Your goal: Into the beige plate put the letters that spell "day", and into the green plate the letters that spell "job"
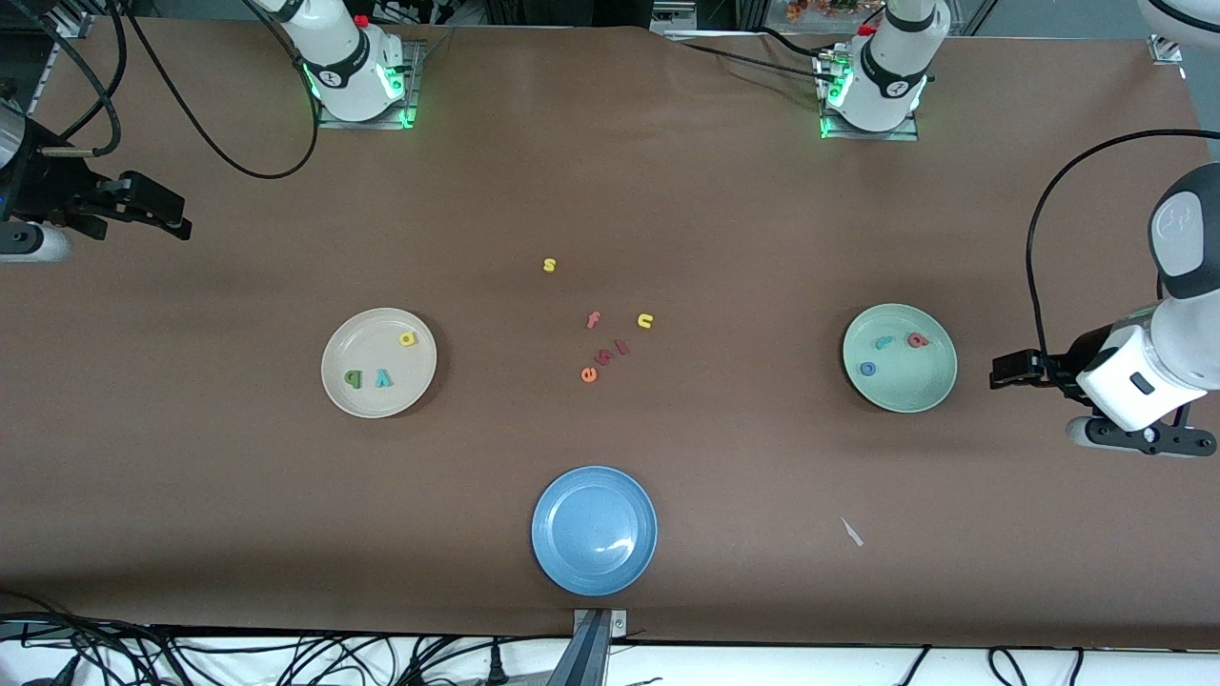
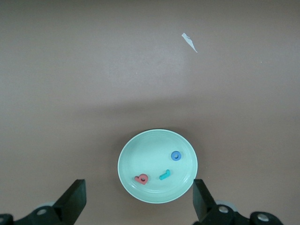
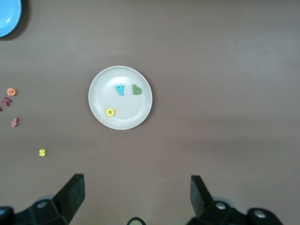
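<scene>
The beige plate (image 1: 378,363), toward the right arm's end of the tabletop (image 1: 667,191), already carries the dark green "d" (image 1: 354,379), the teal "y" (image 1: 382,377) and the yellow "a" (image 1: 408,337). The green plate (image 1: 899,357), toward the left arm's end, carries the teal "j" (image 1: 884,342), the blue "o" (image 1: 867,368) and the pinkish-red "b" (image 1: 917,339). So the sorting looks done.

Both arms wait at the table ends: the left gripper (image 1: 1001,370) hangs just beside the green plate, and the right gripper (image 1: 176,221) is well apart from the beige plate. On both, the jaws are released and empty.

Only the front view shows the whole blue plate (image 1: 594,530), empty, and the leftover letters (image 1: 610,348) between the two filled plates. The wrist views show each plate from above, so its three letters read more plainly.
</scene>
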Robot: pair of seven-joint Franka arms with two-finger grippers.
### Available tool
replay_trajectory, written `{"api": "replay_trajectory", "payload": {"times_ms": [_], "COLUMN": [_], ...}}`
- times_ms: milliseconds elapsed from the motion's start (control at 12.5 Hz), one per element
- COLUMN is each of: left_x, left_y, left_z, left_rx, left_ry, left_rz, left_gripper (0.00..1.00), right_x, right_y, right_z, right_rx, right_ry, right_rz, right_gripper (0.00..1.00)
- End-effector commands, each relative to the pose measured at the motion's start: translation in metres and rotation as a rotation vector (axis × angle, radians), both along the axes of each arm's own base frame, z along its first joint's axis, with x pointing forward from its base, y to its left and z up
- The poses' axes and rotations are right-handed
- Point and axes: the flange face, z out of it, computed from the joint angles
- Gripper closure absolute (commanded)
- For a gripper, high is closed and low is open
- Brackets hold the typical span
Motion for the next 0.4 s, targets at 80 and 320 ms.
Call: {"api": "replay_trajectory", "payload": {"times_ms": [80,320], "left_x": [-0.0111,-0.0119], "left_y": [-0.0044,-0.0056], "left_z": [0.0005,0.0028], "left_rx": [-0.001,0.0], "left_ry": [0.016,0.013], "left_rz": [-0.025,-0.024], "left_gripper": [0.0,0.0], "right_x": [0.0018,0.0019], "right_y": [-0.0032,-0.0041], "right_z": [0.0028,0.0036], "right_rx": [-0.014,-0.014], "right_ry": [-0.001,-0.002], "right_rz": [0.014,0.013], "right_gripper": [0.0,0.0]}}
